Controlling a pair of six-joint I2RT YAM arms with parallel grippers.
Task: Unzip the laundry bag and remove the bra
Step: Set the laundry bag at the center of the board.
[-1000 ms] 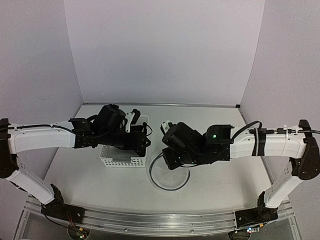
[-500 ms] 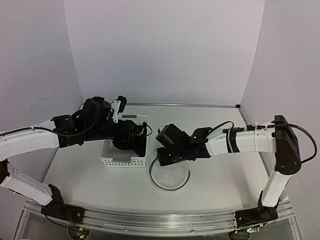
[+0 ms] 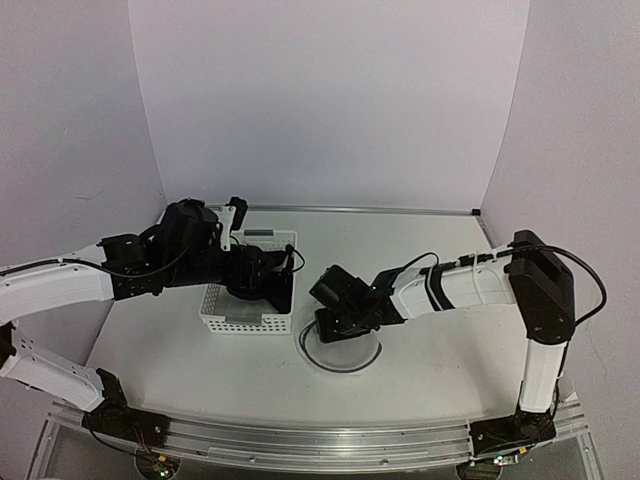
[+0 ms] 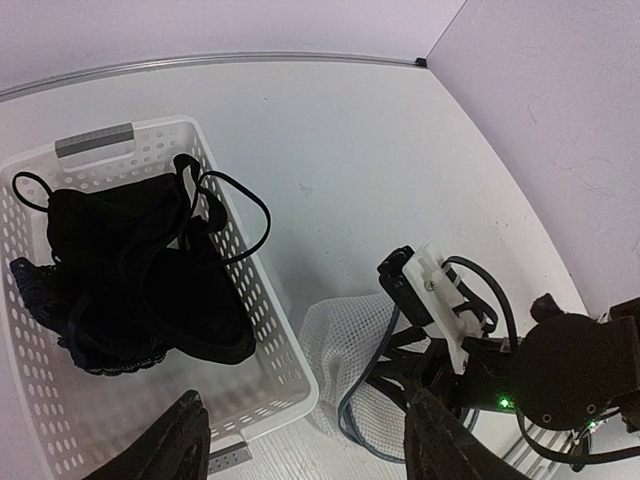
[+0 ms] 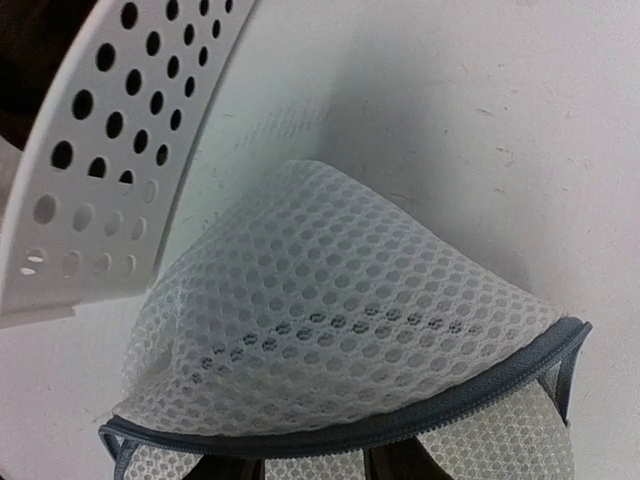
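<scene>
The laundry bag (image 3: 345,352) lies flat on the table, white mesh with a dark zipper rim, right of the basket. Its upper flap (image 5: 340,310) domes up over my right gripper (image 5: 312,470). That gripper's two fingertips (image 5: 225,468) stand apart under the rim, apparently pushed into the opening, with nothing pinched between them. The bra (image 4: 130,270), black with thin straps, lies inside the white basket (image 4: 275,345). My left gripper (image 4: 310,435) hangs open above the basket, holding nothing. In the top view it (image 3: 262,285) is over the basket.
The perforated basket (image 3: 232,322) stands left of centre, its corner (image 5: 110,170) close beside the bag. The back wall and both side walls enclose the table. The right arm (image 3: 450,285) stretches low across the table's right half.
The right arm has stretched out and dropped, bringing its gripper to the bag's left rim. The left arm has drawn back a little over the basket.
</scene>
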